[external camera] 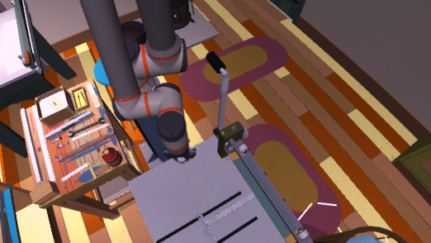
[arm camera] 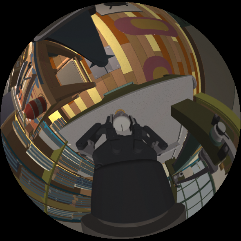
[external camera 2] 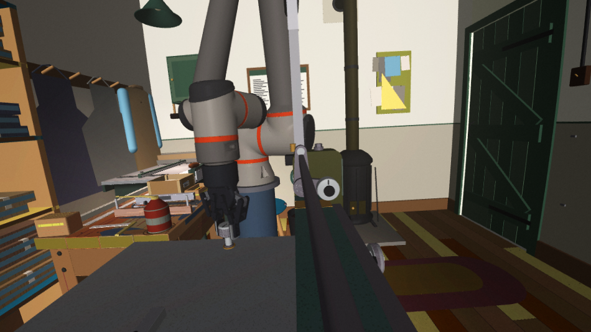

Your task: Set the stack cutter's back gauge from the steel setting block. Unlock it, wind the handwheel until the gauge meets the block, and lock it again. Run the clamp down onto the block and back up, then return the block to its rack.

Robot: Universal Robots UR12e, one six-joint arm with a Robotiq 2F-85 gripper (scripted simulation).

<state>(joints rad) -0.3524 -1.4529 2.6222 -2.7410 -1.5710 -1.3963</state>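
The steel setting block and its rack are hidden from me. A small knurled white knob with a dark line across its face stands on a brass collar near the far left edge of the grey cutter table. My gripper points straight down over it, and its fingers are closed on either side of the knob. The cutter's long lever with a black handle rises from an olive housing at the table's right. A white dial sits on that housing.
A cardboard box sits on the wooden workbench to the left, with rulers, wrenches and a red can. The arm's blue pedestal stands just behind the table. A black stove and striped floor with oval rugs lie to the right.
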